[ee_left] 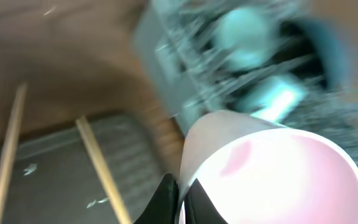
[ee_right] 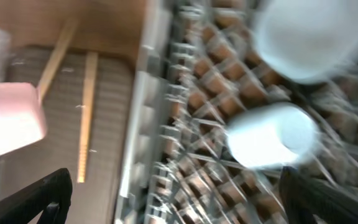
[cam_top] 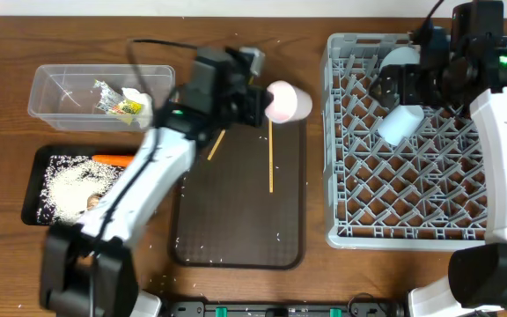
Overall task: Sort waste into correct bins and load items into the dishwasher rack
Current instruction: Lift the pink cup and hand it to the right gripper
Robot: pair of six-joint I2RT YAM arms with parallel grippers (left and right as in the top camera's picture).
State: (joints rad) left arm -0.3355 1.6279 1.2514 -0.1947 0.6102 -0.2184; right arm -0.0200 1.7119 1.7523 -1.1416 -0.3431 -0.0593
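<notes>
Gripping the pink cup (cam_top: 289, 102) by its rim, our left jaws are clamped tight; the rack (cam_top: 334, 150) sits beyond them, so we bring the cup over to hand it to the right jaws, wide open and empty.

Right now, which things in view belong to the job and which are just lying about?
Job: pink cup in left gripper; two chopsticks; blue cup; rack; clear tub with wrappers; black tray with rice, carrot.
Lying about: brown serving tray, just under the chopsticks.
</notes>
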